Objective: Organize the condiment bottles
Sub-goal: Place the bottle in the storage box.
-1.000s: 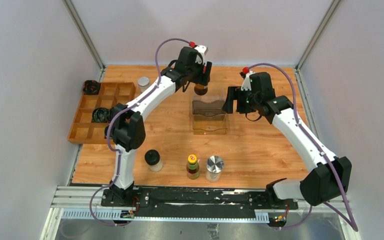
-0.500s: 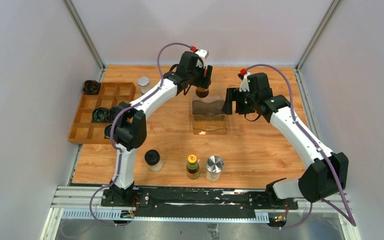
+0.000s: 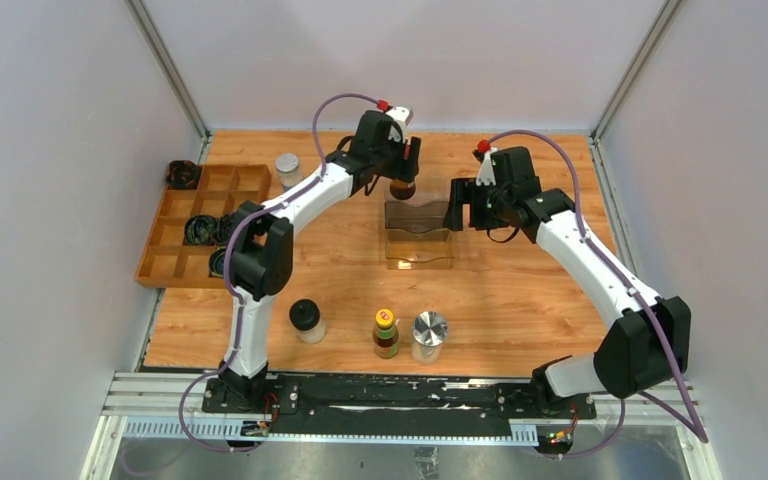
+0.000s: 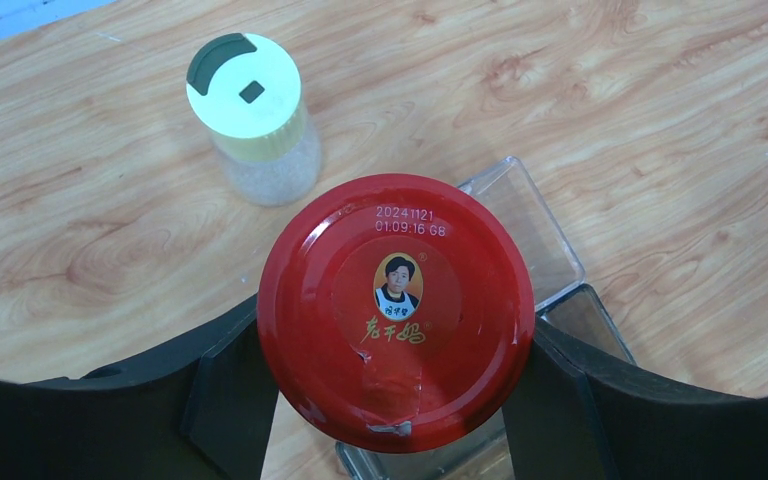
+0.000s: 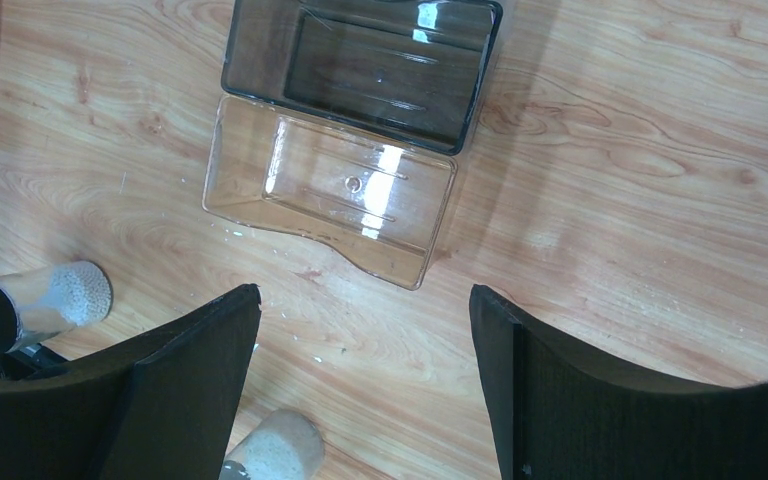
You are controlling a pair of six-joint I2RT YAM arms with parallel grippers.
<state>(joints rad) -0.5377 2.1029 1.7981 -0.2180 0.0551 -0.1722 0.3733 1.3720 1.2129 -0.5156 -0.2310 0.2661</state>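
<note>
**Red-lidded jar gripped at the far edge of a clear bin**

Nearest the arm bases, a black-capped jar point(image 3: 306, 320), a yellow-capped brown sauce bottle point(image 3: 386, 333) and a silver-lidded jar point(image 3: 429, 335) stand in a row on the wood-grain table point(image 3: 520, 290). At mid-table is a rectangular plastic bin point(image 5: 350, 130), one half clear and one smoky. The right gripper point(image 5: 365, 380) hangs beside it, jaws wide and empty. Farther back, the left gripper point(image 4: 396, 400) clamps the round red-lidded jar point(image 4: 396, 310). Its glossy lid carries a portrait and a date and is scuffed near the edge. Beyond it stands a pale-green-capped shaker point(image 4: 253, 115) of white grains.
</note>
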